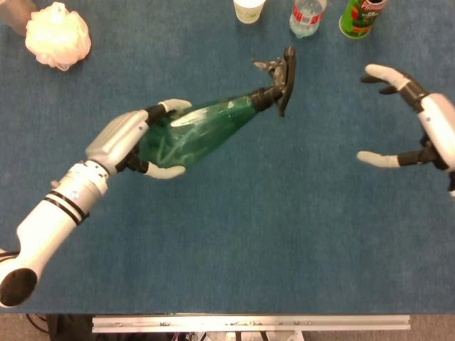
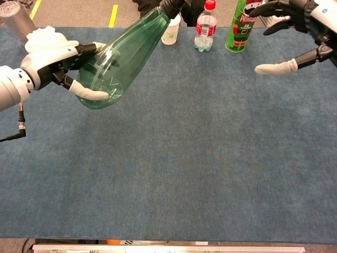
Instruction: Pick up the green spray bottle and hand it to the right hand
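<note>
Left robot hand (image 1: 135,142) grips green spray bottle (image 1: 202,128); Pringles can (image 2: 239,26) behind.

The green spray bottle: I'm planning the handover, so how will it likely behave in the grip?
The green spray bottle looks empty and see-through, so probably light. Its smooth tapered plastic may slip through the left hand. The black trigger head could snag the open right hand.

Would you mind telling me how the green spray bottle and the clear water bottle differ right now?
The green spray bottle is held off the table by the left hand, tilted with its black trigger head towards the far edge; the clear water bottle stands upright at the far edge, untouched. The spray bottle is tinted green and looks larger; the water bottle is colourless with a red cap. Both are see-through plastic.
</note>
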{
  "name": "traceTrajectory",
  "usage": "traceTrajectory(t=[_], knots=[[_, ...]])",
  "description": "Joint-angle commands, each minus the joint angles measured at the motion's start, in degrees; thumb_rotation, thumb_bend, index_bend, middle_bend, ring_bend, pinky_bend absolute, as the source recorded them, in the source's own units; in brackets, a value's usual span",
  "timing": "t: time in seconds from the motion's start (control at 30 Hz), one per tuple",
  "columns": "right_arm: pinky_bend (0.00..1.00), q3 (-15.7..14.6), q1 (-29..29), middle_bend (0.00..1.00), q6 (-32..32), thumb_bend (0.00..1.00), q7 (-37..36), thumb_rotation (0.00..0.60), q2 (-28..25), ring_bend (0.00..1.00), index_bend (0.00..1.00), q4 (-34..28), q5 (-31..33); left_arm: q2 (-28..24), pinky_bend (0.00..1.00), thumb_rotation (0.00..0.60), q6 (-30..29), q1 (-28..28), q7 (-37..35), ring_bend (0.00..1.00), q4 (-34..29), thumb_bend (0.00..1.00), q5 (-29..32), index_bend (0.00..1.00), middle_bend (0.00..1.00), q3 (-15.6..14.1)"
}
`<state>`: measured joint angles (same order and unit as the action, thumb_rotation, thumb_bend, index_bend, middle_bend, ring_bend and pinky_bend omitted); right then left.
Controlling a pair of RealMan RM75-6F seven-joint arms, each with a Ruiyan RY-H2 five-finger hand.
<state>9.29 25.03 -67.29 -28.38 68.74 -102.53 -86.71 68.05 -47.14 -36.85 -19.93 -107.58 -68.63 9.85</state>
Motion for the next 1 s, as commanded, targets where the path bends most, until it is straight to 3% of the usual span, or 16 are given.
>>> traceTrajectory(t=[0.03, 0.47, 1.0], knots=[[0.17, 0.67, 2.24, 0.17, 2.8, 0.0, -1.48, 0.6, 1.47, 0.08, 0.05, -0.22, 1.62, 0.4, 0.43, 0.6, -0.09, -0.14, -0.02, 0.2, -0.33, 0.21, 0.23, 0.24, 0.24, 0.22], [0.15, 4.24, 6.53, 0.16, 7.82, 0.0, -2.97, 0.6, 8.08, 0.07, 0.02, -1.43, 10.71, 5.85, 0.43, 0.6, -2.83, -0.23, 1.37, 0.2, -0.09, 0.21, 0.35, 0.24, 0.24, 0.44], [0.13, 7.98, 9.38, 0.15, 7.4, 0.0, -2.61, 0.6, 17.77, 0.05, 0.02, 0.8, 15.98, 11.81, 0.43, 0.6, -3.56, -1.38, 3.78, 0.2, 4.22, 0.21, 2.51, 0.24, 0.23, 1.09]])
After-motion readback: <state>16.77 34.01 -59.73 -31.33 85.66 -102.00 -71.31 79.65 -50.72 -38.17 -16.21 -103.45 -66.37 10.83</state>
